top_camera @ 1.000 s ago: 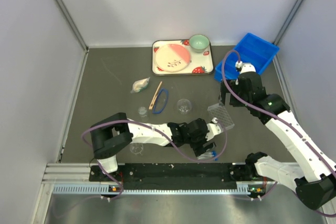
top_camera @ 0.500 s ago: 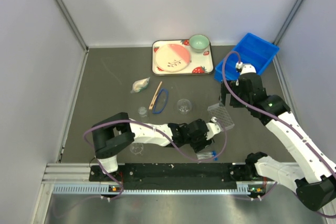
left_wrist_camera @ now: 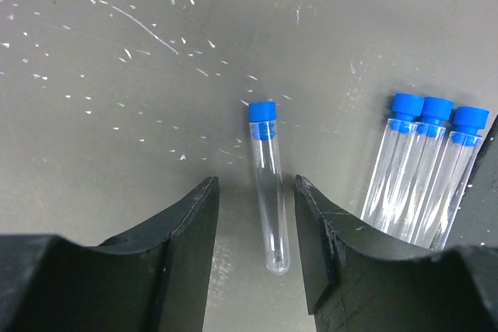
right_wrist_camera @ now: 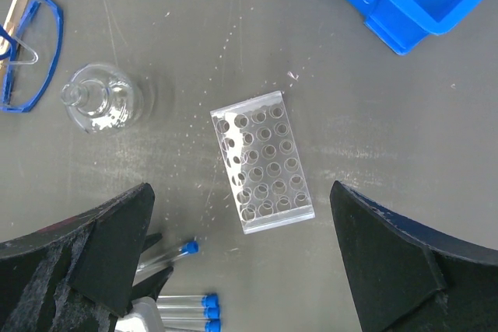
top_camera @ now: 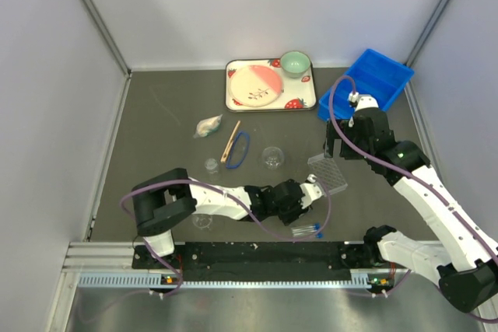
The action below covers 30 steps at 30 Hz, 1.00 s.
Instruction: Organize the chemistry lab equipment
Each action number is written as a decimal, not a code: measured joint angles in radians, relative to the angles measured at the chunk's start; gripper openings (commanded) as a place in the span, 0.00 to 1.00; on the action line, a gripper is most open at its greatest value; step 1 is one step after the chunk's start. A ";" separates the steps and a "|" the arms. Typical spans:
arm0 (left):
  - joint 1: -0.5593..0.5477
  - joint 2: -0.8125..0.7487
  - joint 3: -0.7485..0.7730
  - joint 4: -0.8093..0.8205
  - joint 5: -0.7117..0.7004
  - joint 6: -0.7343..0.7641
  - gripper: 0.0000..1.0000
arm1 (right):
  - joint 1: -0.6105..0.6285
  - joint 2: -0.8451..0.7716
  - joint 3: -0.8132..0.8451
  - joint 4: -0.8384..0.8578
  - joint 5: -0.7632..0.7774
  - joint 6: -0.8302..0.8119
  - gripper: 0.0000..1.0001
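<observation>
A thin clear blue-capped tube, cap at 12 o'clock, is flanked untouched by narrow-set left fingers; right fingers are spread wide.

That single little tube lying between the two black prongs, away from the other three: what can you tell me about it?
The lone tube is thin, clear and seemingly empty, with a rounded bottom and a blue cap. It lies flat on the scratched grey table, its cap pointing away from the left pincer. The pincer's fingers flank it with a gap on each side. Three similar tubes lie together, apart from it.
</observation>
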<state>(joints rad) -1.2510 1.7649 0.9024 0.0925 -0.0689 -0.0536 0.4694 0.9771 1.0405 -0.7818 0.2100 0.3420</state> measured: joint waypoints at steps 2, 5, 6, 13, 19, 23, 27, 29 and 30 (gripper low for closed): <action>0.000 -0.005 -0.007 0.003 -0.004 -0.005 0.46 | 0.000 0.000 0.000 0.000 -0.003 0.000 0.97; 0.000 -0.014 -0.020 0.006 -0.012 -0.016 0.34 | 0.000 0.002 0.000 0.002 -0.008 0.000 0.96; 0.000 -0.017 -0.025 0.008 -0.014 -0.023 0.29 | 0.000 0.002 0.000 0.002 -0.010 0.000 0.96; -0.001 -0.022 -0.030 0.009 -0.030 -0.039 0.00 | 0.000 0.008 0.000 0.004 -0.020 0.002 0.96; 0.000 -0.055 -0.023 -0.070 -0.034 -0.037 0.00 | 0.000 0.008 0.000 0.004 -0.043 0.003 0.96; 0.001 -0.145 -0.001 -0.168 -0.005 -0.037 0.00 | 0.000 0.003 0.000 0.004 -0.112 0.002 0.96; 0.011 -0.312 0.029 -0.210 0.100 -0.051 0.00 | 0.000 -0.024 0.000 0.004 -0.262 0.000 0.93; 0.028 -0.397 0.029 -0.210 0.151 -0.065 0.00 | 0.000 -0.050 -0.001 0.004 -0.341 0.000 0.92; 0.039 -0.441 0.029 -0.209 0.180 -0.076 0.00 | 0.000 -0.070 -0.002 0.004 -0.389 0.000 0.93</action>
<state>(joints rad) -1.2125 1.3235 0.9318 -0.1169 0.1108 -0.1299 0.4694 0.9073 1.0382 -0.7776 -0.1791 0.3420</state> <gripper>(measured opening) 0.048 0.929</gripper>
